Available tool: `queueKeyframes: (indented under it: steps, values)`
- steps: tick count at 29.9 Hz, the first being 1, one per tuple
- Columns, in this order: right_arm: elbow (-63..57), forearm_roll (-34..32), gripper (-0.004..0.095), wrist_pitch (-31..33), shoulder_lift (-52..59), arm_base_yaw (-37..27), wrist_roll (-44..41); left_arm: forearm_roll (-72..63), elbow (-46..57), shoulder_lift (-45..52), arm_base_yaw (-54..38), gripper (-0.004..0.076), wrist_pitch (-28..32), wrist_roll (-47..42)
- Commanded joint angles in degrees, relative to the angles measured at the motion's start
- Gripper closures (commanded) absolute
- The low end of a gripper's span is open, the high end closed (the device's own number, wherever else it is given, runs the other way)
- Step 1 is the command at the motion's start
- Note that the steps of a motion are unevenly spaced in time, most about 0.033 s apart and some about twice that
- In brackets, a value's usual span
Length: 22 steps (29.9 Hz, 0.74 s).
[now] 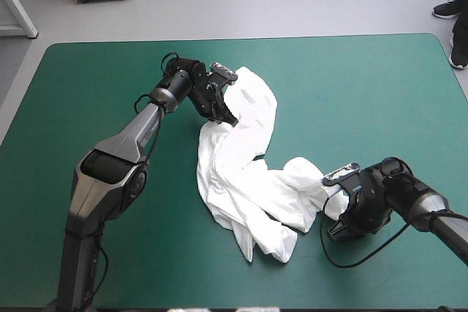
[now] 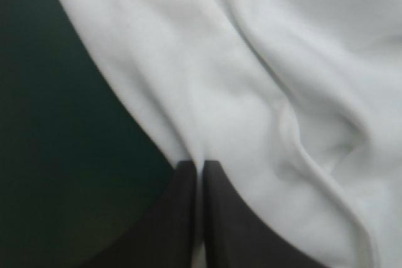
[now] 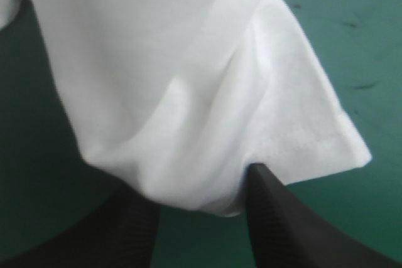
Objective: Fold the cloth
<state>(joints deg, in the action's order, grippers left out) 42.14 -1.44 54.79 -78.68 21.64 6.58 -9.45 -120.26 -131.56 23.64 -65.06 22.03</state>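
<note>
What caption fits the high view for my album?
Left black pincer pinches a crumpled white fabric T-shirt; right black pincer sits at its other end.

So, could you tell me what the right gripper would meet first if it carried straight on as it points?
The T-shirt: a bunched fold of it sits between the open fingers of the right gripper, so it would likely press into that cloth at once.

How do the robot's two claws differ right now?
The left claw is pinched shut on the T-shirt; the right claw stands open around a fold. The left claw is at the shirt's far part, the right claw at its nearer right end. Both touch the shirt.
</note>
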Motion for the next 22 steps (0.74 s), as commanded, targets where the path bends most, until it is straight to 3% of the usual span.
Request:
queueKeyframes:
  steps: [1,4,12,17,22]
  values:
    - [-1.1,0.3,0.0724,-5.4,-3.3,-0.1,-0.1,-0.1,-1.0,4.0,-0.1,0.0733,-0.9,-0.6]
    - [-0.7,0.1,0.0924,-6.5,-3.3,-0.1,0.1,-0.1,-1.0,4.0,-0.2,0.0733,-0.4,-0.6]
    - [7.2,-0.8,0.0924,-2.7,-3.0,-0.1,0.1,0.5,-1.0,7.7,-0.6,0.0733,-0.5,-0.6]
    - [18.3,-1.2,0.0925,4.3,-3.0,-0.1,1.2,4.2,-1.0,14.1,-0.6,0.0733,-2.9,-0.8]
    - [33.1,-7.4,0.0925,12.5,-2.9,-0.1,1.0,10.9,-1.0,23.8,-0.6,0.0733,-3.6,-3.5]
